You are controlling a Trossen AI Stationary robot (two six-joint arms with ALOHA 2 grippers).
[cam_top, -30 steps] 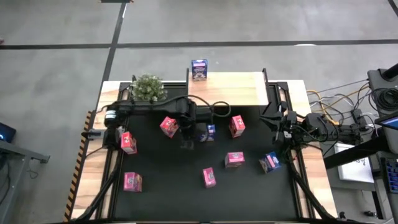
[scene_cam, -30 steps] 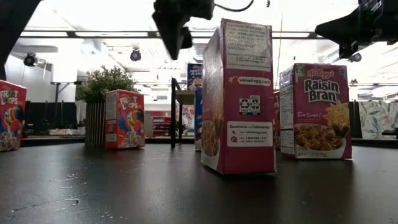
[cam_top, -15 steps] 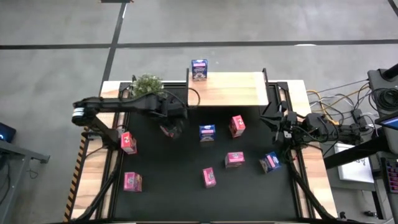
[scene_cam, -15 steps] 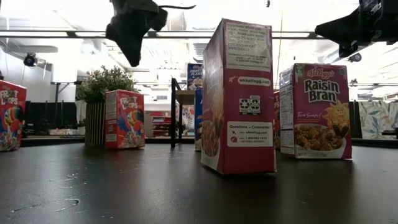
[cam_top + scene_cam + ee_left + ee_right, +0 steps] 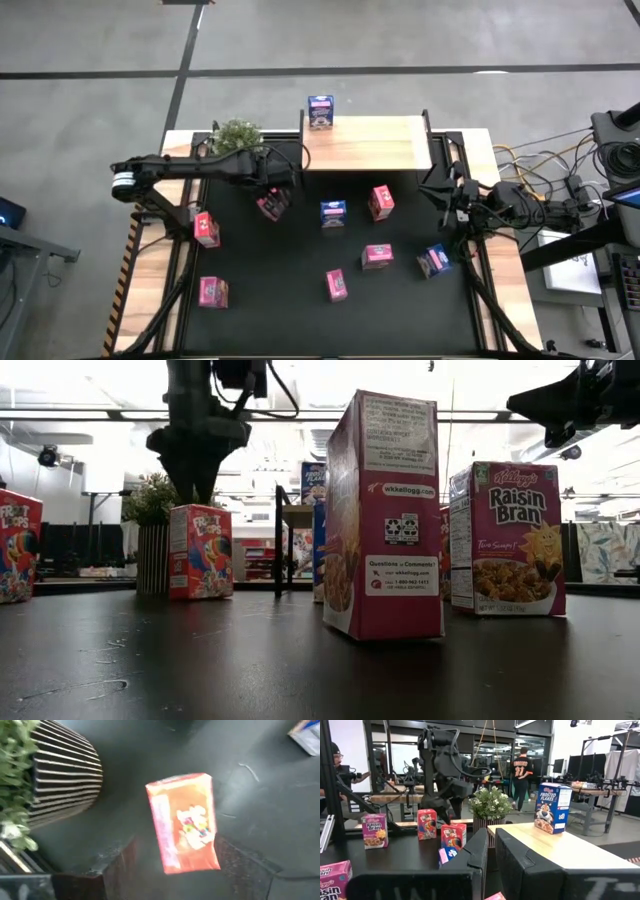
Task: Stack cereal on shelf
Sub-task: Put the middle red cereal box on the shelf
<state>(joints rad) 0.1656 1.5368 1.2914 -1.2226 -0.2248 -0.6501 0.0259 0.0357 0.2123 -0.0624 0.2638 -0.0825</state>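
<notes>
The shelf [image 5: 365,143] stands at the table's far edge with one blue cereal box [image 5: 320,112] upright on its far left corner. Several pink and blue cereal boxes stand on the black tabletop. My left gripper [image 5: 275,192] hangs open, fingers pointing down, just above the top of a red Froot Loops box [image 5: 272,204] that stands on its bottom end near the plant. In the left wrist view that box [image 5: 184,829] lies between the two spread fingers [image 5: 119,866]; I see no touch. My right gripper [image 5: 447,196] waits shut at the table's right edge.
A potted plant [image 5: 237,138] stands just beyond the left gripper, left of the shelf. A blue box [image 5: 333,213] and a pink box [image 5: 381,201] stand in front of the shelf. Other boxes [image 5: 205,228] [image 5: 377,257] are scattered nearer. A person [image 5: 522,776] stands in the room behind.
My left gripper has gone from beside the blue box toward the table's left edge, come down over the red Froot Loops box, turned its fingers downward and opened. No box has moved.
</notes>
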